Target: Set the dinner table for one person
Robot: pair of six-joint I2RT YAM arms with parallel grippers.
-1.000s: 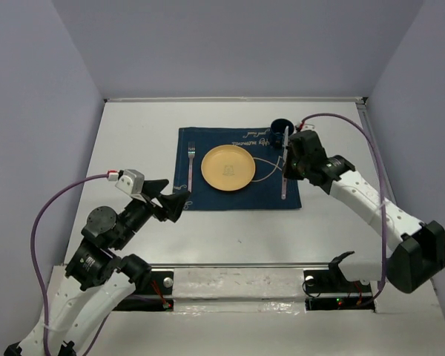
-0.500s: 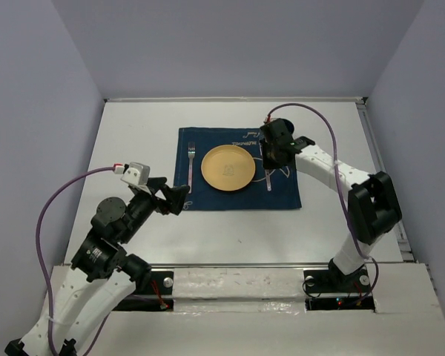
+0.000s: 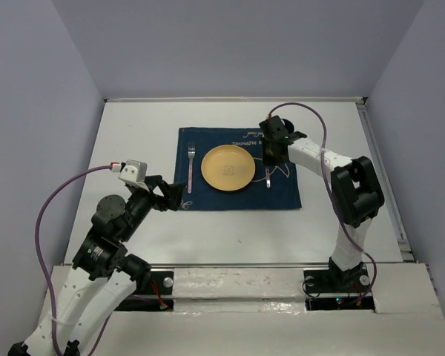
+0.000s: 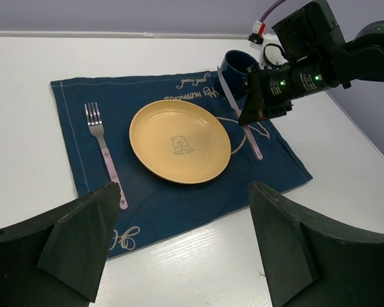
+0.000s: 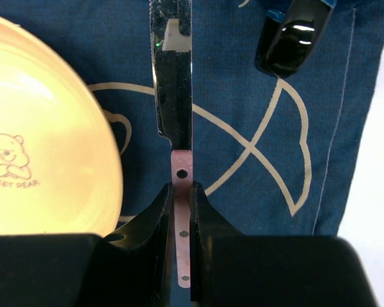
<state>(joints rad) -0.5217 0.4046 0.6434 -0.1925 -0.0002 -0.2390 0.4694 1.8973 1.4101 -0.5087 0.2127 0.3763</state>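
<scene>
The white dinner table (image 3: 133,141) carries a dark blue placemat (image 3: 241,194). On the mat are a yellow plate (image 3: 228,167) and a fork (image 3: 190,167) left of it. My right gripper (image 3: 272,151) is shut on the pink handle of a knife (image 5: 181,167), just right of the plate (image 5: 45,160); the blade (image 5: 173,77) points away. Whether the knife rests on the mat I cannot tell. A dark blue mug (image 4: 238,64) stands behind that gripper. My left gripper (image 3: 175,198) is open and empty at the mat's near left corner (image 4: 184,192).
Pale lavender walls close the table at the back and sides. A purple cable loops from each arm. A dark glossy object (image 5: 288,38) lies beyond the knife at the mat's far right. The mat's right edge (image 5: 345,115) meets white tabletop.
My right arm has swung left, carrying the knife from the mat's right edge to just right of the plate. My left gripper has stayed almost where it was.
</scene>
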